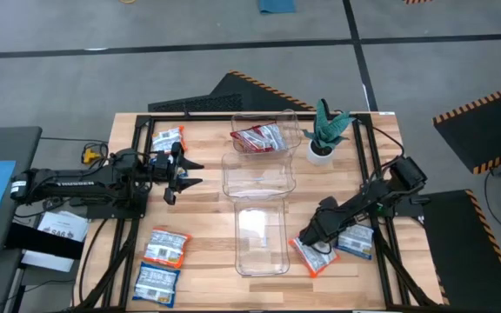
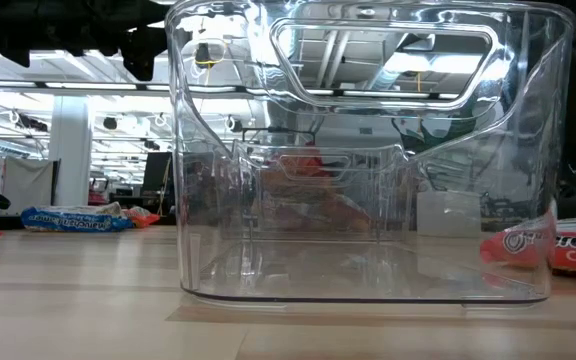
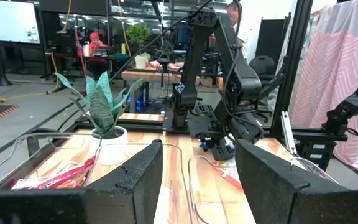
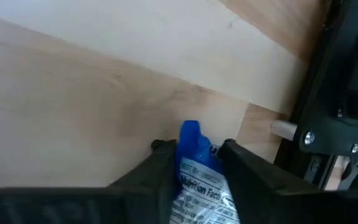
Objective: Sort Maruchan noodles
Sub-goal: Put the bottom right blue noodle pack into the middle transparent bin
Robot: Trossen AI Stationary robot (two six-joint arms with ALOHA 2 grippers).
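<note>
Pinched between the right gripper's (image 4: 194, 155) fingers — a blue noodle packet (image 4: 197, 171), low at the table's (image 1: 207, 217) right side. Left gripper (image 1: 190, 172) hovers open, empty, left of the clear bins (image 1: 259, 174).

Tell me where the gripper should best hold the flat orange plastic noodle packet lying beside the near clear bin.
Probably the short end of the orange noodle packet facing away from the clear bin, coming from above. It lies flat, and the right gripper hangs close over its other end.
</note>
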